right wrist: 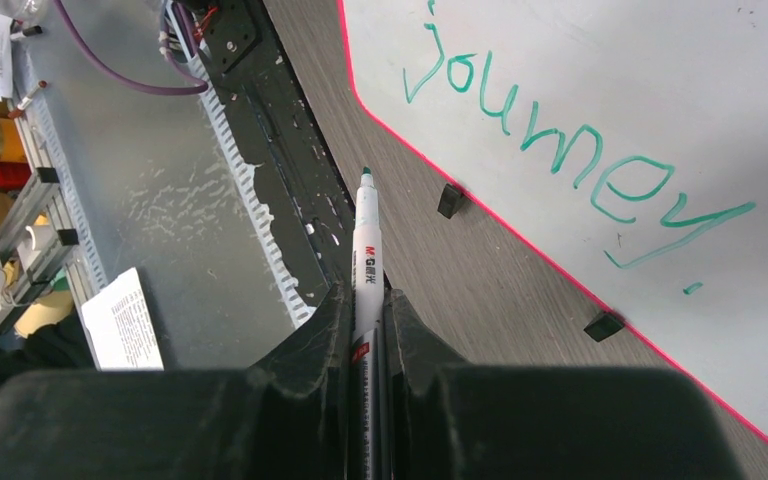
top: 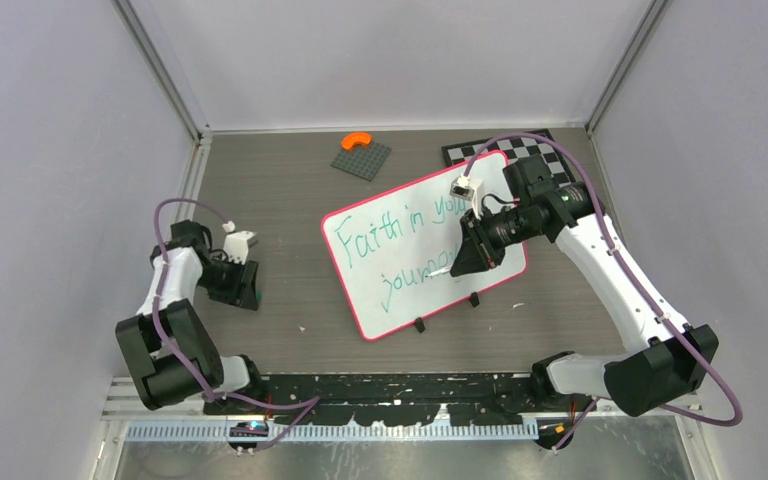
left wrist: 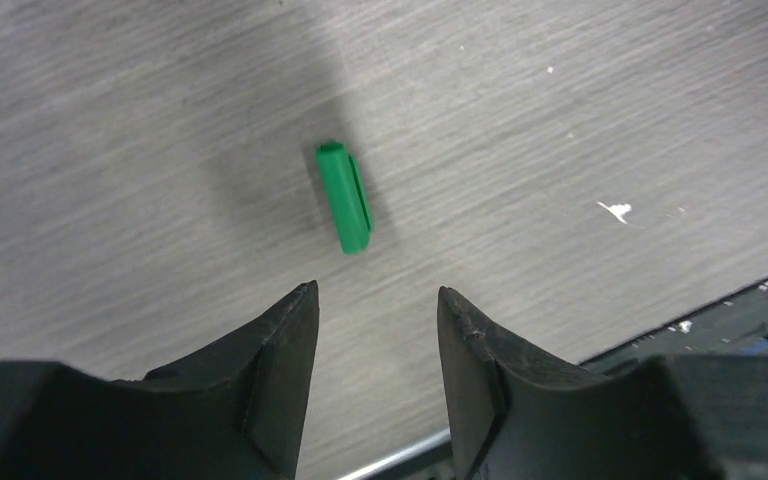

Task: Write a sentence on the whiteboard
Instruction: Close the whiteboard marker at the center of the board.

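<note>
Top external view: the whiteboard (top: pixel 428 252) stands tilted back and skewed on the table (top: pixel 280 200), right of centre, its far right corner overlapping the chessboard (top: pixel 520 148). The sentence (top: pixel 392 240) runs across it in two green lines; the ends of both lines are hidden by the right arm. The right gripper (top: pixel 465 262) hangs over the board's right half, with a white marker (top: pixel 445 270) projecting towards the lower line. The left gripper (top: pixel 245 292) sits low over the table, well apart from the board on its left. A grey plate (top: pixel 361 157) carrying an orange piece (top: pixel 357 140) lies at the far side. Left wrist view: the left gripper (left wrist: pixel 378 300) stands with its fingers parted and nothing between them; a green cap (left wrist: pixel 344 197) lies on the table (left wrist: pixel 110 150) just beyond the tips, not touching them. Right wrist view: the right gripper (right wrist: pixel 367 310) is clamped tight on the marker (right wrist: pixel 365 250), whose green tip is bare and shows against the grey table top between the black rail (right wrist: pixel 290 170) and the board. The lower line of the sentence (right wrist: pixel 560 150) reads "journey." with a full stop. Two black feet show at the board's pink rim. Whether the tip touches anything cannot be determined.
</note>
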You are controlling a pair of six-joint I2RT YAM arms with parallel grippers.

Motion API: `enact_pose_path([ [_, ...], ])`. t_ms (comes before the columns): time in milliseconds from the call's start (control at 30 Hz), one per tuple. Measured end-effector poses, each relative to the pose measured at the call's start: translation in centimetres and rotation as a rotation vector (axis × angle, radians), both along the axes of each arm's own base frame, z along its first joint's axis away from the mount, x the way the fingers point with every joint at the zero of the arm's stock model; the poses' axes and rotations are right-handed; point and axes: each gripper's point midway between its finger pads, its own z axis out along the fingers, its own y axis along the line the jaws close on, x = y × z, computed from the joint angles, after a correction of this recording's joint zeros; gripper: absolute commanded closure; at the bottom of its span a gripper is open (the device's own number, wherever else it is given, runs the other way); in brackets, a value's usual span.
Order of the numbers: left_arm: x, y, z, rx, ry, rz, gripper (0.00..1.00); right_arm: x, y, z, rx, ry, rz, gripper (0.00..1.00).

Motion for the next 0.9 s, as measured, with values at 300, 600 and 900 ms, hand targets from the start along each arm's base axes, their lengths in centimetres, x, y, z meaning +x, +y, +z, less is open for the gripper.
enact_pose_path([
  [300,1.9,0.4,-2.8,0.138,-0.031,-0.047,0.58,-0.1,0.0,0.2,0.002,-0.01,0.001,1.0],
  [600,2.6,0.1,-3.8,0.209,-0.019,-0.103,0.61,-0.1,-0.1,0.1,-0.001,-0.013,0.001,1.0],
  [900,2.7,-0.6,-4.1,0.263,-0.013,-0.173,0.92,0.1,-0.2,0.0,-0.011,-0.021,-0.001,1.0],
])
